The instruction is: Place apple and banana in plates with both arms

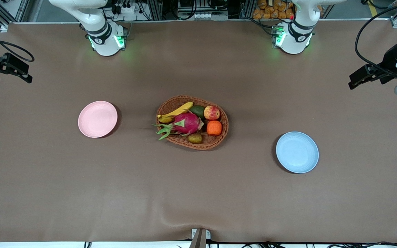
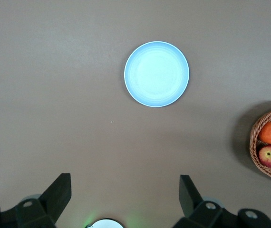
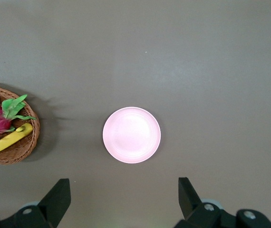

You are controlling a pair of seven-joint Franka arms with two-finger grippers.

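In the basket [image 1: 219, 137]: apple [image 1: 211, 112], banana [image 1: 175, 113] | left gripper [image 2: 124, 192], right gripper [image 3: 123, 194]: both apart, high above plates, away from the fruit.

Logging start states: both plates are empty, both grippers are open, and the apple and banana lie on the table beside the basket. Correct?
Not quite. The apple and banana lie in the basket, not beside it; the front view shows this. The pink plate and blue plate are empty, and the left gripper and right gripper are open.
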